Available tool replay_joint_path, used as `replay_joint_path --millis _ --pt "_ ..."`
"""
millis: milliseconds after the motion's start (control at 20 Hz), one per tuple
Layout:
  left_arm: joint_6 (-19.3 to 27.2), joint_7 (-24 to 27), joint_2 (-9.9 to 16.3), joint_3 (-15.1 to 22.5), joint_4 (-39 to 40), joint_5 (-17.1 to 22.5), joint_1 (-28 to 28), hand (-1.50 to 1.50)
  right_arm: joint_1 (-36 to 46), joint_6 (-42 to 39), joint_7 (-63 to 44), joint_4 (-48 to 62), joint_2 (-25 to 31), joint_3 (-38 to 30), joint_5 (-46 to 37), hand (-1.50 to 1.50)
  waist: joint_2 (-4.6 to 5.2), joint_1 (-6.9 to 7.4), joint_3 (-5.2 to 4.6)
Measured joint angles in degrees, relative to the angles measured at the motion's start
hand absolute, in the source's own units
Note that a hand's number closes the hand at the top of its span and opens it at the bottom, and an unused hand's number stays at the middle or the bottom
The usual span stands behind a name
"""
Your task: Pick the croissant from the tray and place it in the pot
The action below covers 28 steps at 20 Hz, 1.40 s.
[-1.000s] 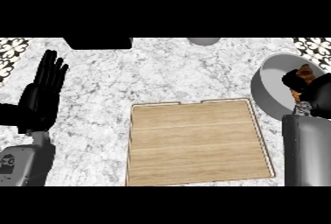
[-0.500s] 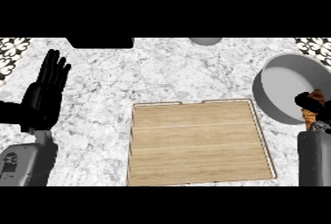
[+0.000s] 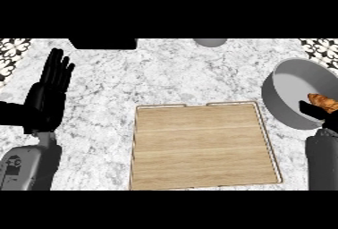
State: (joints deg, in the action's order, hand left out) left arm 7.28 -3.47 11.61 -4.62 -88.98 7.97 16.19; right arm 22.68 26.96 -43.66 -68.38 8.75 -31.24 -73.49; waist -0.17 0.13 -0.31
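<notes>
Grey pot (image 3: 290,91) sits at right of worktop (image 3: 165,71), just beside the wooden tray (image 3: 201,145). Croissant (image 3: 323,102) is off the tray, at the pot's right rim area, right at the frame edge. Right hand (image 3: 314,111) is mostly cut off; dark fingers sit directly under/against the croissant, so it looks held, but can't confirm how far they wrap. Left hand (image 3: 49,94) is flat open, fingers up, resting at far left, holding nothing.

Risks imo:
- croissant is over the rim zone, not pot centre. Release here and it could catch the rim and tip out onto the worktop, or land outside on the far side.
- hand/forearm is close to the pot wall; any inward move could nudge the pot toward the tray.
- view clips the grasp, so slip can't be checked from here.

Safer: shift inward over pot centre before opening.
</notes>
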Motion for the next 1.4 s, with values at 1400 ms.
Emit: replay_joint_path --millis 1400 --pt "-2.0 0.4 0.6 -2.3 0.2 0.0 -1.1 0.0 -29.7 23.6 23.0 -38.2 -6.8 -1.0 38.4 -1.5 -0.01 -0.93 0.33"
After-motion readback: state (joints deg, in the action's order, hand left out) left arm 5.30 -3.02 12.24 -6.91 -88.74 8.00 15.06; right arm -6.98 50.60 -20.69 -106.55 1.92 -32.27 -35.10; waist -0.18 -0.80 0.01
